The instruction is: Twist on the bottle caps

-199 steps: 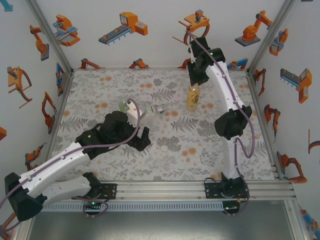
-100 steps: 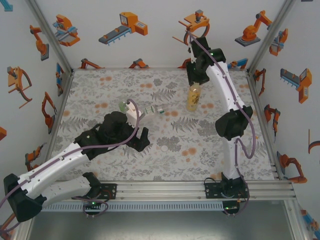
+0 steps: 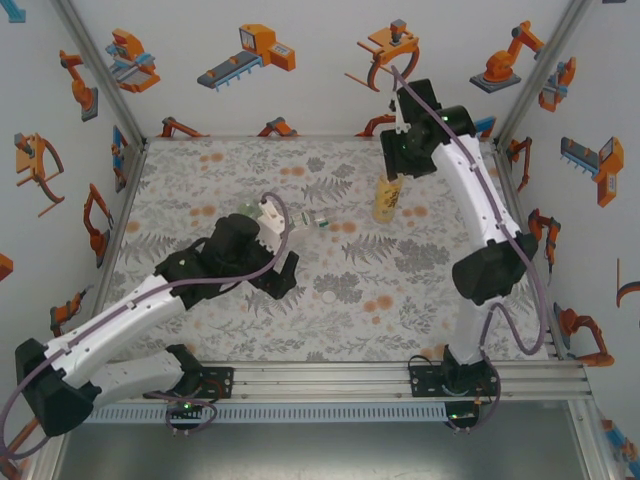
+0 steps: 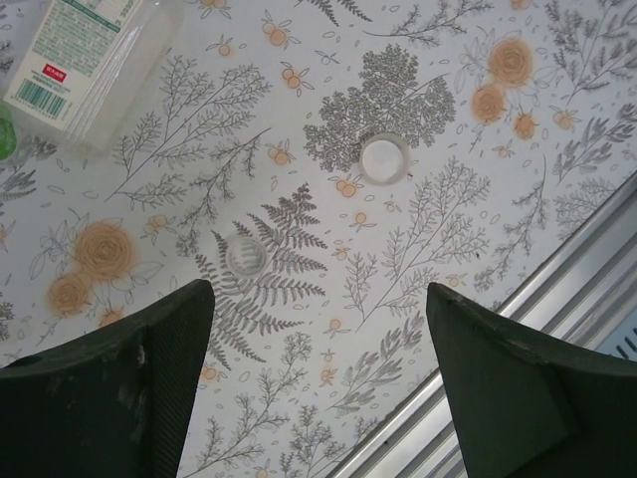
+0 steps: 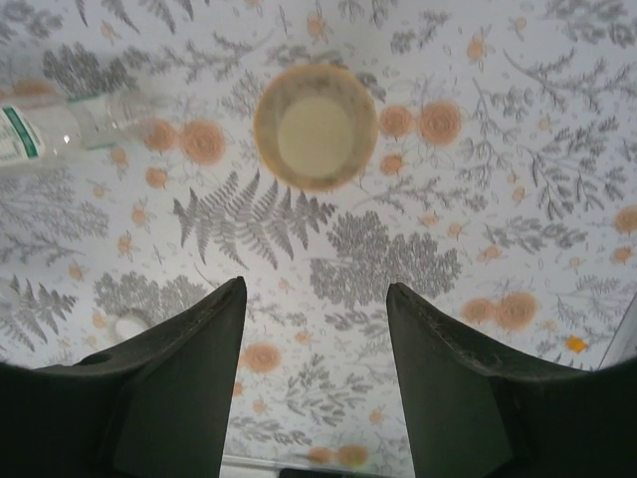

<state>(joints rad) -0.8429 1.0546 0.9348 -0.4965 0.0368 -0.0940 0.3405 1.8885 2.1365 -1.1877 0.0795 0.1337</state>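
Two bottle caps (image 4: 384,159), amber bottle (image 3: 386,198) upright, clear bottle (image 4: 90,50) lying, left gripper (image 4: 317,294) apart, right gripper (image 5: 315,287) apart

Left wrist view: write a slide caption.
Open left end effector over a whitish cap and a clear cap; clear bottle lies nearby.

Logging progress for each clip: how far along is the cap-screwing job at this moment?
Done: the amber bottle stands upright with a pale cap on it, and the right fingers are open above it. In hand: nothing; the left fingers hang open over a white cap and a clearer cap, both loose. Left: both need screwing on; the clear bottle lies on its side.
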